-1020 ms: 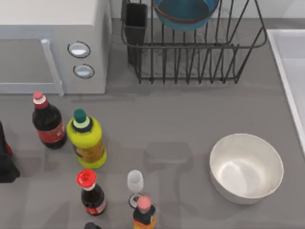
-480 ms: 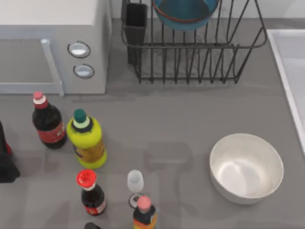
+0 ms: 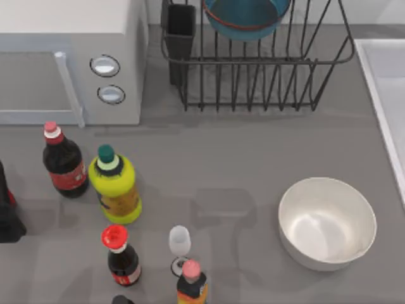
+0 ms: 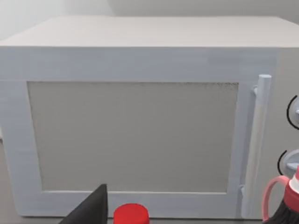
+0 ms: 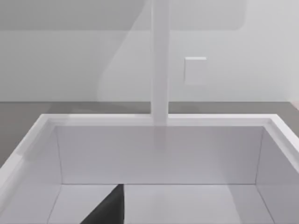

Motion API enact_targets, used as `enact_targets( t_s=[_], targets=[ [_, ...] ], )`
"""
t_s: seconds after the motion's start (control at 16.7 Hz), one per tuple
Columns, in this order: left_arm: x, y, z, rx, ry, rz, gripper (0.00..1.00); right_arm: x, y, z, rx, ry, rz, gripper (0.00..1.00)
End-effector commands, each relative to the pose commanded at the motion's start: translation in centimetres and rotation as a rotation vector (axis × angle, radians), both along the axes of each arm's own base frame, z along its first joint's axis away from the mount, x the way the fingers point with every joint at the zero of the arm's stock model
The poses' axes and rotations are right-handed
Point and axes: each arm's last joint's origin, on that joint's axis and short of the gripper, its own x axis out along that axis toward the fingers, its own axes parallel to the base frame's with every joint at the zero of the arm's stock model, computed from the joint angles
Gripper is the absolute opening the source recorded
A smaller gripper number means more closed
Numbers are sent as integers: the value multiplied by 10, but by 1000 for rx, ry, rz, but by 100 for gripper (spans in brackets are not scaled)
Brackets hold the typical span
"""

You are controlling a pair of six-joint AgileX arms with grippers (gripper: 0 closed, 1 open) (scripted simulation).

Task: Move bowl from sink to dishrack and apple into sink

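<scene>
Nothing shifted on the table since a second ago. Bowl (image 3: 246,19) already parked in the dishrack (image 3: 266,69), far side. Apple nowhere spotted, so presumably hunting for it next, then dropping it into the sink (image 3: 380,95) at right. Couldn't tell gripper fingers' state.

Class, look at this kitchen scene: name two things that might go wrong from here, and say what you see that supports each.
1. The bowl sits at the far end of the dishrack; a knock might tip it out.
2. Several bottles and a small wine glass crowd the table's left, so the left arm, by the microwave, might topple them.
</scene>
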Motion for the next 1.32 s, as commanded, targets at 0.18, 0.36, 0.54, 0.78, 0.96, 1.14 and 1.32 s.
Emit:
enact_targets(
  t_s=[0.18, 0.36, 0.54, 0.78, 0.96, 1.14, 1.32],
  targets=[
    [0, 0, 0, 0, 0, 0, 100, 0, 0, 0, 0, 0, 0, 100],
    [0, 0, 0, 0, 0, 0, 100, 0, 0, 0, 0, -1, 0, 100],
    [0, 0, 0, 0, 0, 0, 100, 1, 1, 5, -2, -1, -2, 100],
    [0, 0, 0, 0, 0, 0, 100, 3, 13, 34, -10, -5, -5, 100],
    [0, 0, 0, 0, 0, 0, 100, -3, 32, 67, -12, -6, -3, 100],
    [0, 0, 0, 0, 0, 0, 100, -24, 57, 102, -8, -4, 0, 100],
    [0, 0, 0, 0, 0, 0, 100, -59, 84, 126, -1, -3, 1, 100]
  ],
)
